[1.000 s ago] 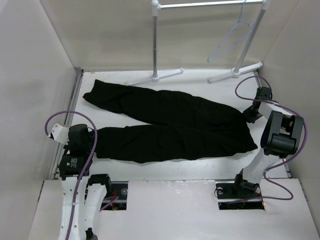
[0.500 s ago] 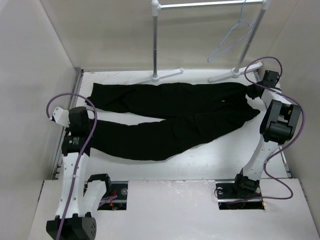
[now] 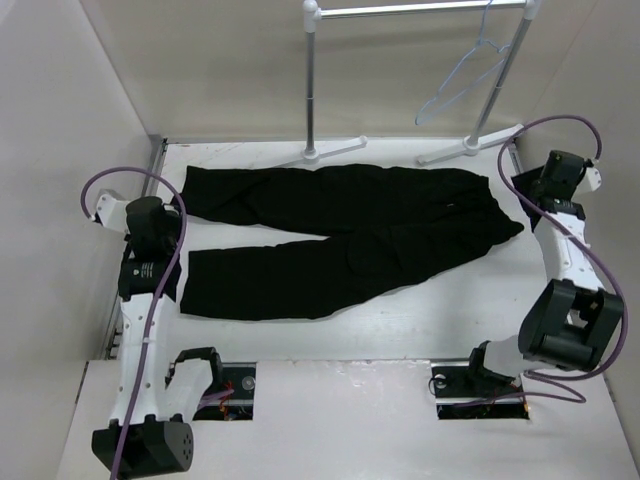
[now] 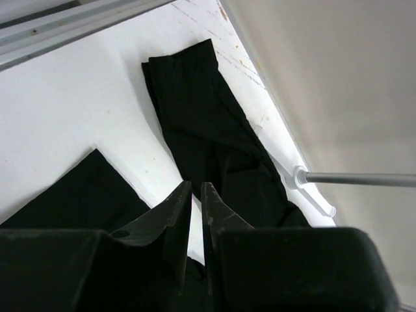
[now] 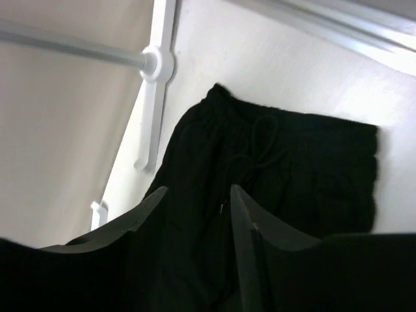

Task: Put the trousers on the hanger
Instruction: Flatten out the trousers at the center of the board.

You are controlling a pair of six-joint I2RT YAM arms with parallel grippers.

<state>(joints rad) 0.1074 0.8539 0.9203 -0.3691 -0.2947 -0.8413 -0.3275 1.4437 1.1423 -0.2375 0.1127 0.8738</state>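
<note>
Fetching the hanger [image 3: 452, 84] off the rack [image 3: 312, 90] looks like your next step; lift its hook clear. The trousers [image 3: 340, 235] lie flat on the table [image 3: 450, 310]. Your right gripper [image 5: 198, 190] hangs parted and empty above their waistband, and your left gripper [image 4: 196, 188] is pinched closed on nothing visible.

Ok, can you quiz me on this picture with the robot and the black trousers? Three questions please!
1. True or false: the hanger hangs from the rack's rail.
2. Where do the trousers lie? A flat on the table; B over the hanger; C over the rack's rail.
3. Fill in: the right tool is ___ (open or shut).
Key: 1 true; 2 A; 3 open.
</note>
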